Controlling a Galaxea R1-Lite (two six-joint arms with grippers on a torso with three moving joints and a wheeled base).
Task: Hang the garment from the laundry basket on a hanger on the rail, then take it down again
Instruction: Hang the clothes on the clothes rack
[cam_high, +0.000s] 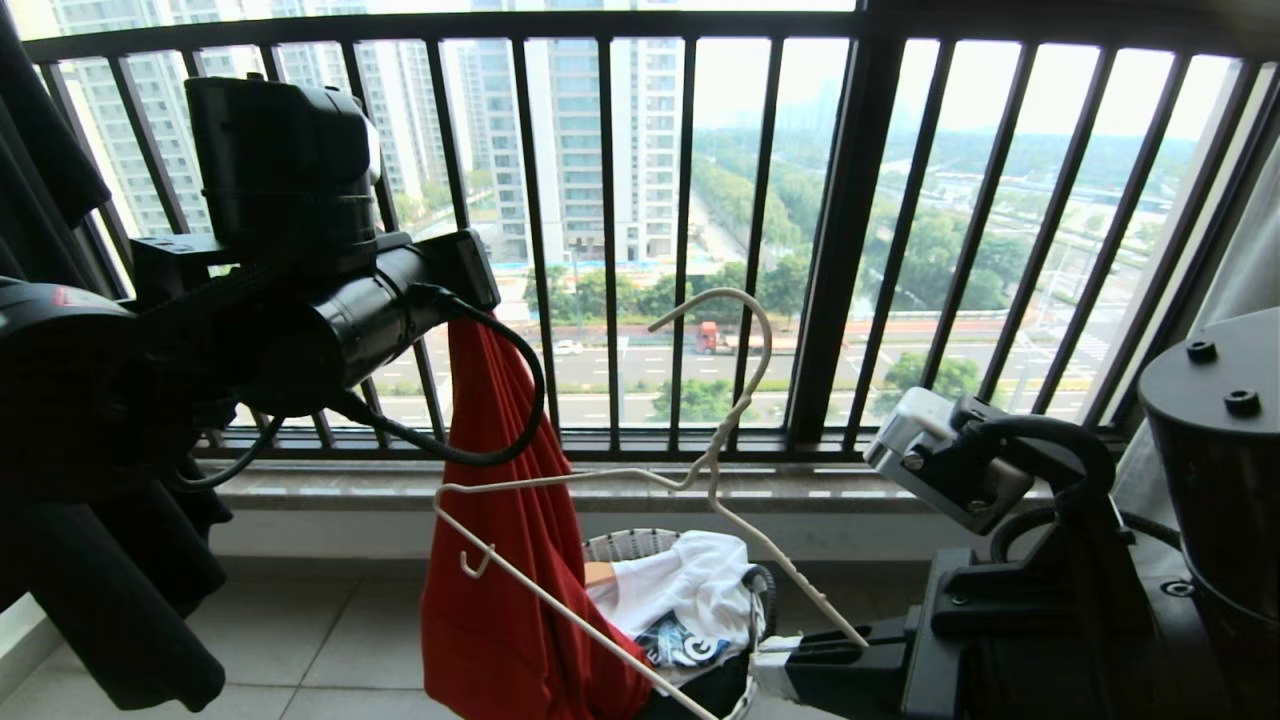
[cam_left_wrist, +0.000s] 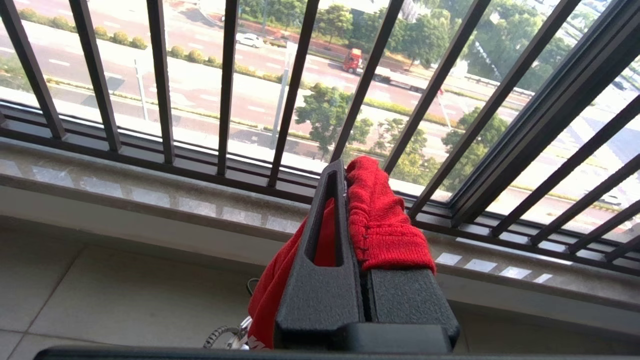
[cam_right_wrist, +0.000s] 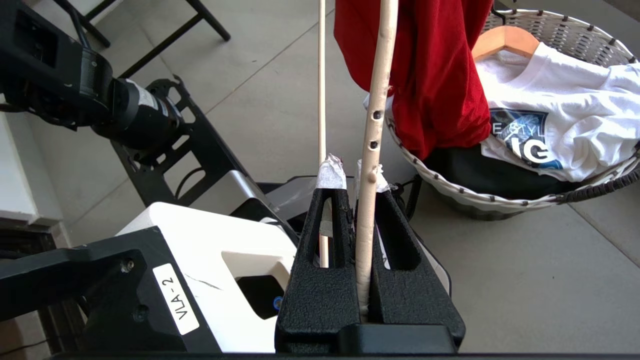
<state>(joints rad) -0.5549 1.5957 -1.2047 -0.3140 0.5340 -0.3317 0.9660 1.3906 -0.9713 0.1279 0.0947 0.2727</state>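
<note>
The red garment (cam_high: 500, 570) hangs in a long fold from my left gripper (cam_high: 470, 285), raised in front of the window bars. The wrist view shows this gripper (cam_left_wrist: 346, 167) shut on a bunch of the red cloth (cam_left_wrist: 385, 225). The cream-white wire hanger (cam_high: 700, 470) stands tilted beside the garment, its hook up. My right gripper (cam_high: 775, 668) holds it low by one arm. The right wrist view shows that gripper (cam_right_wrist: 352, 175) shut on the hanger's arm (cam_right_wrist: 375, 115). The laundry basket (cam_high: 630, 545) sits on the floor behind both. The rail is out of view.
In the basket (cam_right_wrist: 500, 200) lie a white shirt (cam_right_wrist: 565, 115) with blue print, a black garment (cam_right_wrist: 475, 175) and a wooden hanger (cam_right_wrist: 505, 40). Black window bars (cam_high: 850, 250) and a stone sill close off the far side. Dark cloth (cam_high: 120, 600) hangs at the left.
</note>
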